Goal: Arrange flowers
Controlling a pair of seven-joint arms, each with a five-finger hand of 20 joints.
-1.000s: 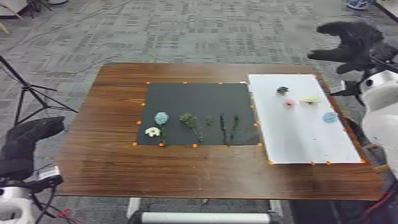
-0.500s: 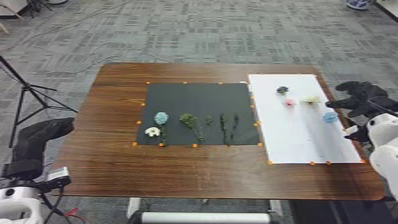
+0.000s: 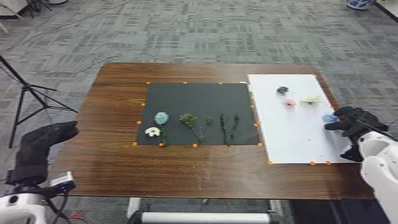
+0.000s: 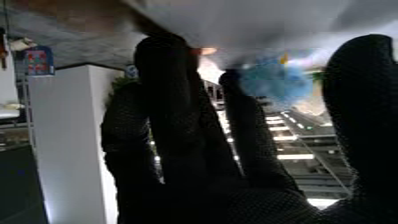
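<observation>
Flanking blue flwr (image 3: pixel 330 118): R hand (image 3: pixel 357 122)

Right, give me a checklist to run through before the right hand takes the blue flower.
1. Right hand at the blue flower: ok, right by it on the white sheet.
2. Right hand open: ok, its fingers extended, with the flower visible between them and the thumb.
3. Contact with the flower: cannot tell.
4. Pink flower and cream flower out of the way: ok, both lie farther up the sheet.
5. Left hand away from the work: ok, by the table's left edge.
6. Blue flower placed on the black mat: not ok.
</observation>
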